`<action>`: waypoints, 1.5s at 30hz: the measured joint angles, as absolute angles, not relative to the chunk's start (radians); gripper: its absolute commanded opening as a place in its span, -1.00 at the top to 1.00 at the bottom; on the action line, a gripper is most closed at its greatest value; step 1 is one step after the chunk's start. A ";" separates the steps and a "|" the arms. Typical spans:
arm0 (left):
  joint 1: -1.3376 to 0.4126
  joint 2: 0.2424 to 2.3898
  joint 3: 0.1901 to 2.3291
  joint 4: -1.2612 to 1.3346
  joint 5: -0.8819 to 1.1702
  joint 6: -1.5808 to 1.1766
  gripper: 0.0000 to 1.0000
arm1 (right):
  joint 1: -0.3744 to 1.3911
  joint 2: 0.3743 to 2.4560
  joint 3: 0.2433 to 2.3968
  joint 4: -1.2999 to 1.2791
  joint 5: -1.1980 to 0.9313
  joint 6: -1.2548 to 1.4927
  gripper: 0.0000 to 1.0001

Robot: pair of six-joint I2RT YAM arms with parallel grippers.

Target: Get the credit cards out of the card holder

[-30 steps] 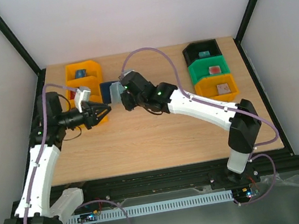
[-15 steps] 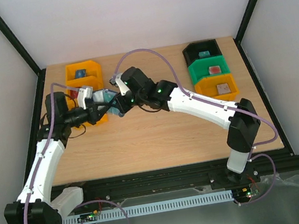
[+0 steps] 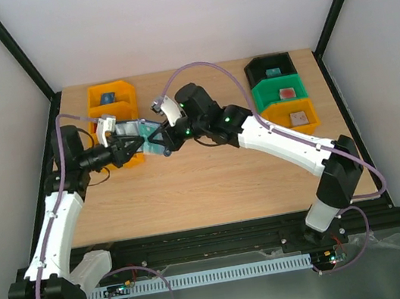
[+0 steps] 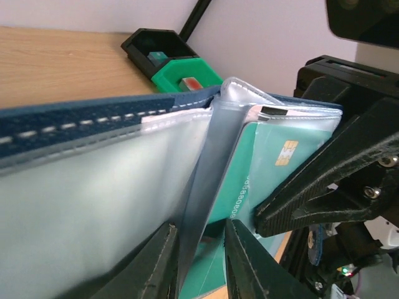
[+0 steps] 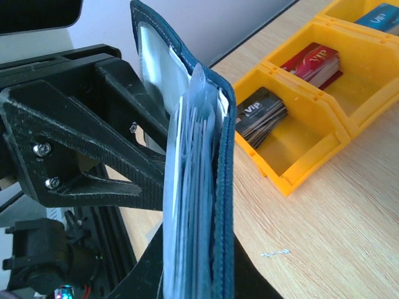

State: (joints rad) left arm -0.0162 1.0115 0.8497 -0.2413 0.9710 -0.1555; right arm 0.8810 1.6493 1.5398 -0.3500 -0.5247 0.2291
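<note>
While the card holder (image 3: 149,132) hangs open in mid-air over the far left of the table (image 3: 214,185), just right of the yellow bins (image 3: 92,106), the right gripper (image 3: 160,143) is clamped tight on its navy edge. The left gripper (image 3: 140,145) has its jaws only slightly apart, astride a clear sleeve (image 4: 204,187); whether they pinch it I cannot tell. A teal credit card (image 4: 268,177) with a chip sits in the pocket just behind that sleeve. To do this well, the left jaws should probably take the card's exposed edge rather than the sleeve. They should close firmly, then draw straight along the pocket while the right arm braces the holder.
</note>
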 measured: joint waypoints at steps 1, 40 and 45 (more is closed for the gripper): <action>-0.017 1.010 0.849 -0.240 0.978 -0.158 0.47 | 0.881 1.643 1.532 -0.344 -0.535 0.227 0.97; 0.035 0.956 0.897 -0.332 1.256 -0.121 0.95 | 0.775 1.571 1.245 0.224 -0.995 0.441 0.59; 0.046 0.946 0.897 -0.331 1.259 -0.134 0.95 | 0.775 1.557 1.246 0.197 -0.995 0.387 0.52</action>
State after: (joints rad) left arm 0.0460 0.9463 0.8967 -0.3305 1.2594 -0.1341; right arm 0.7746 1.5574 1.2461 0.1974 -0.9947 0.3870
